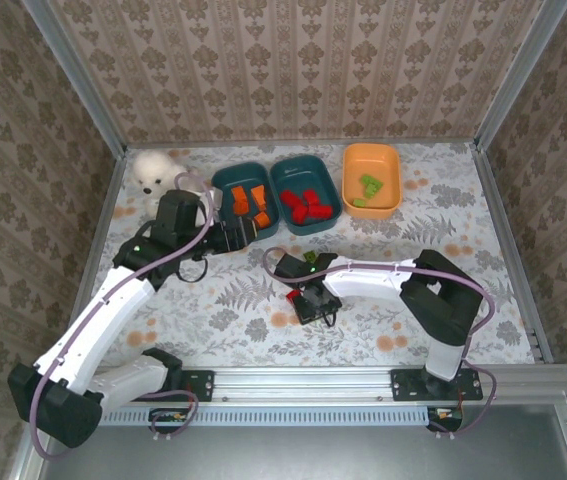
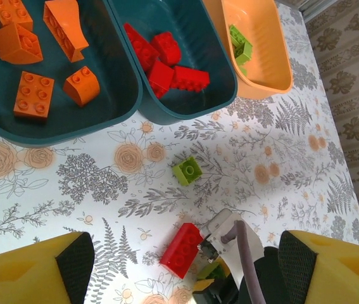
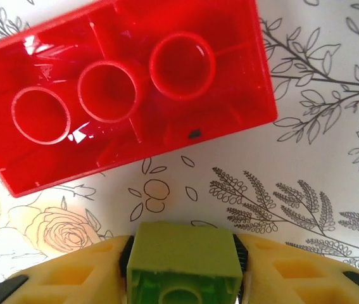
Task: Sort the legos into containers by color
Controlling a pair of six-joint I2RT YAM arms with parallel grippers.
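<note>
Beside an upturned red brick [image 3: 135, 88], the right tool [image 3: 182, 269] pinches a green brick [image 3: 185, 250]; the left tool [image 2: 185, 259] hangs spread.

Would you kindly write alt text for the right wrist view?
The right hand grips a small light green plastic brick between its yellow fingers. Beyond it, a red rectangular plastic brick lies hollow side up on the floral tablecloth.

On the grey rail [image 1: 303, 383], the left arm [image 1: 103, 318] and right arm [image 1: 378, 277] share white links, black joints, purple cables [image 2: 247, 252] and yellow fingers [image 2: 21, 275].
</note>
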